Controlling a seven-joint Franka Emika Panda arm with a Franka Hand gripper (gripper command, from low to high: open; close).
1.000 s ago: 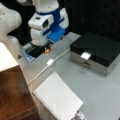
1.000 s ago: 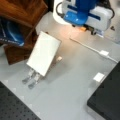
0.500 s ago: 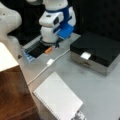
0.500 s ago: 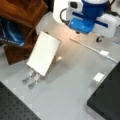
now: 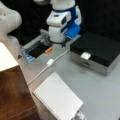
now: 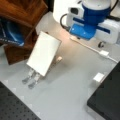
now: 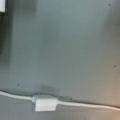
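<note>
In a front view my gripper [image 5: 61,44] hangs under the white and blue arm, well above the grey table. A small orange piece [image 5: 48,50] lies to its left beside a shallow dark tray [image 5: 30,46]. A white cable with a white plug block [image 5: 50,62] runs across the table below the gripper. The wrist view shows that plug block [image 7: 45,103] and bare grey table, but no fingers. In a front view the arm [image 6: 93,21] stands over the cable [image 6: 85,45] and its plug block [image 6: 103,53].
A black box on a silver base [image 5: 100,51] with a small white block [image 5: 85,55] stands at the right. A white board [image 6: 43,56] leans on a stand, with a tan piece [image 6: 58,59] beside it. Wooden shelves [image 6: 23,11] stand at the side.
The arm has shifted to the right in a front view, away from the dark tray. The orange piece now lies uncovered to its left.
</note>
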